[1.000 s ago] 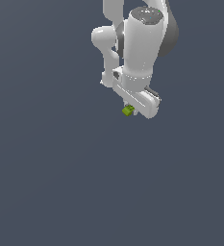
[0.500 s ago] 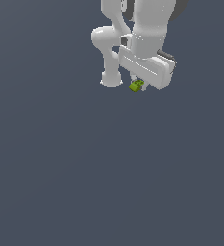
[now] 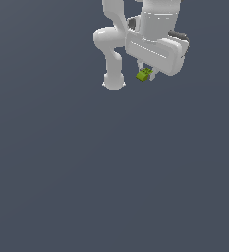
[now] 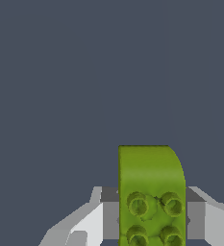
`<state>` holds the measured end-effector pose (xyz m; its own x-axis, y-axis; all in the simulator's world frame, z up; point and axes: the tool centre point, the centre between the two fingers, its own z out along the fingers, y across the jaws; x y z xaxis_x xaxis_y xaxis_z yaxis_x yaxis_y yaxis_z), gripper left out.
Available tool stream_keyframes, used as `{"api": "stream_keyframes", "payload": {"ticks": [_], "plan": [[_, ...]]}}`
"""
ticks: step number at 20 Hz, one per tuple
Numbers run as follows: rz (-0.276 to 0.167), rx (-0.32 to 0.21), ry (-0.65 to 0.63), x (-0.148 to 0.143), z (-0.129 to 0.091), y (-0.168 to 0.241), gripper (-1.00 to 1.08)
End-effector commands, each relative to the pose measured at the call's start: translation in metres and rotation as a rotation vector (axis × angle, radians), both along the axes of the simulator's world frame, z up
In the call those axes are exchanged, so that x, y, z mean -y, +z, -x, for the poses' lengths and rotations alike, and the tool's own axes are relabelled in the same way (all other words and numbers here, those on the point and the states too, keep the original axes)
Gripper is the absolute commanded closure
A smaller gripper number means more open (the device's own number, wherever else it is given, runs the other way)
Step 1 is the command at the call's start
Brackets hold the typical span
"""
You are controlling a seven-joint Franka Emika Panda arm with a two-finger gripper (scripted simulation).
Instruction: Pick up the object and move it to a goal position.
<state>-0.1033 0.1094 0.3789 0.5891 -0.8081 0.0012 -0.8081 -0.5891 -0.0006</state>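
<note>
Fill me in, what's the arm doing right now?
The white Panda arm's pincer is shut on a small lime-green studded block. In the wrist view the block sits between the two grey fingers. The exterior view shows only plain dark grey background around it; no goal marker is visible.

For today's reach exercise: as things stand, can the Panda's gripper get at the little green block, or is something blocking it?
Yes, it seems so, and more than reach: the green block already sits between the fingers of the gripper, which look closed on it. Nothing else appears near it in either view.
</note>
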Motion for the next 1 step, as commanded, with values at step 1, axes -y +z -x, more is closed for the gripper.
{"api": "stream_keyframes", "payload": {"ticks": [1], "plan": [[0.0,-0.001,0.0,-0.0008,0.0009,0.0022,1.08]]}}
